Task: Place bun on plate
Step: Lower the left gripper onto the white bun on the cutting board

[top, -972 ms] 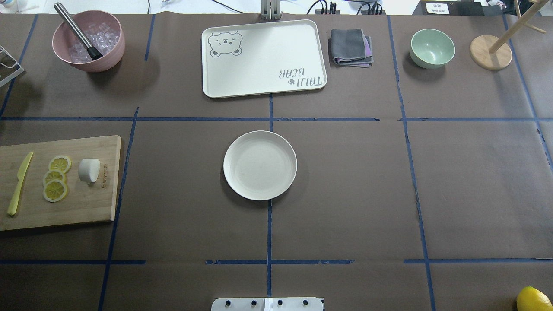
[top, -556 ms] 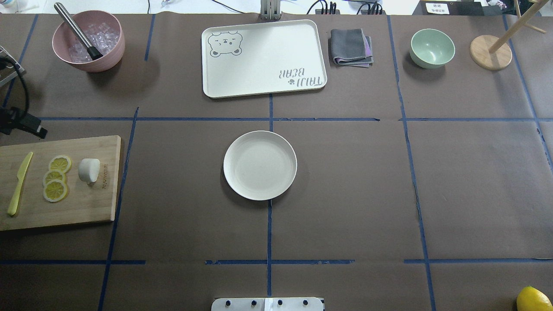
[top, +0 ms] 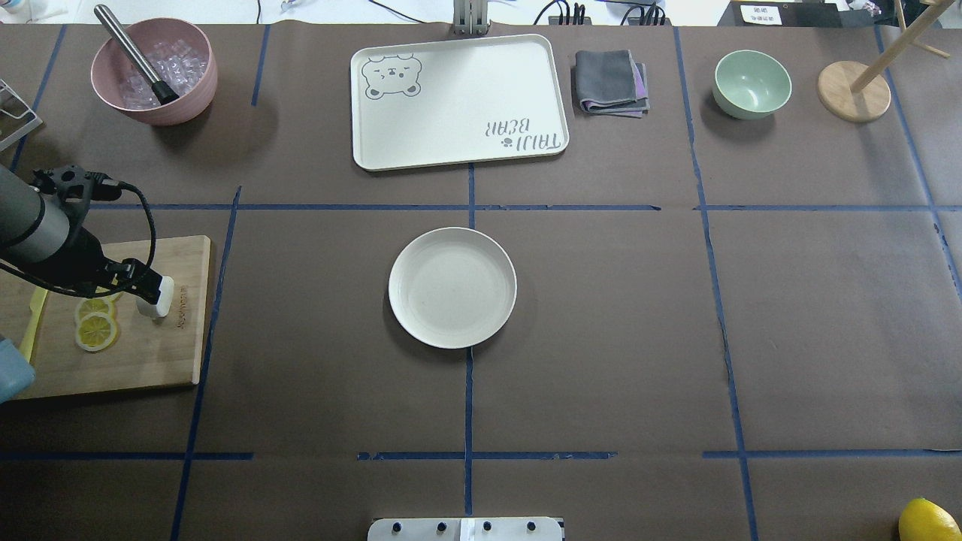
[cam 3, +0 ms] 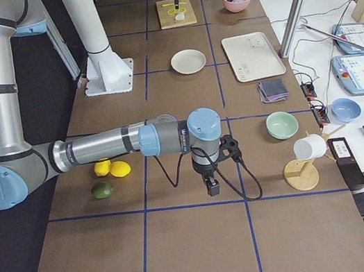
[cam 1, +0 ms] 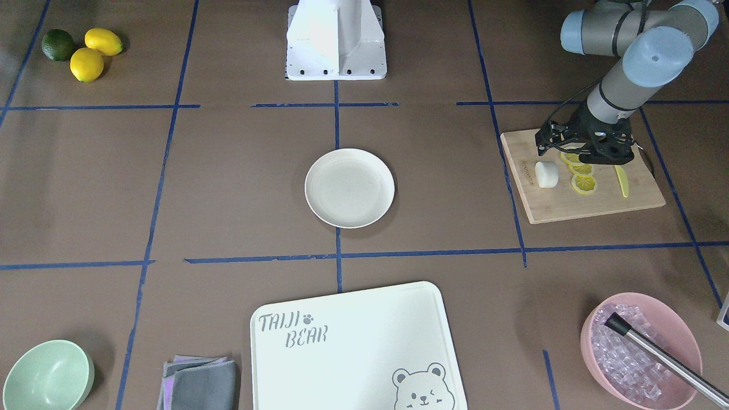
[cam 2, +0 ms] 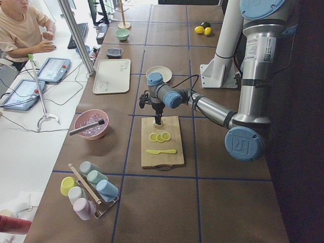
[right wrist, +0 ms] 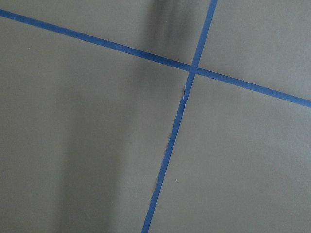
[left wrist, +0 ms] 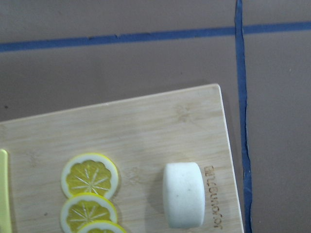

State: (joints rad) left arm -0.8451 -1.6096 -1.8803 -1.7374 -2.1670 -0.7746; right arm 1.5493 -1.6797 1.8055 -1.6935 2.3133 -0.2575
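Note:
The bun [left wrist: 183, 194], a small white rounded lump, lies on its side on the wooden cutting board [top: 150, 353] at the table's left, next to three lemon slices [left wrist: 90, 175]. It also shows in the front view as the bun [cam 1: 547, 173]. My left gripper [top: 146, 284] hangs over the board just above the bun and slices; I cannot tell whether it is open or shut. The plate [top: 452, 288], round and cream-white, sits bare at the table's middle. My right gripper [cam 3: 212, 188] shows only in the exterior right view, over bare table, state unreadable.
A yellow knife [cam 1: 622, 181] lies on the board. A pink bowl [top: 154, 71] of ice, a bear-printed tray [top: 458, 101], a folded cloth [top: 610, 81] and a mint bowl [top: 751, 83] line the far edge. Lemons and a lime [cam 1: 85, 51] lie near the robot's right.
My left arm has come in from the left edge and now reaches over the cutting board, partly covering the bun and the top lemon slice. Nothing else has moved.

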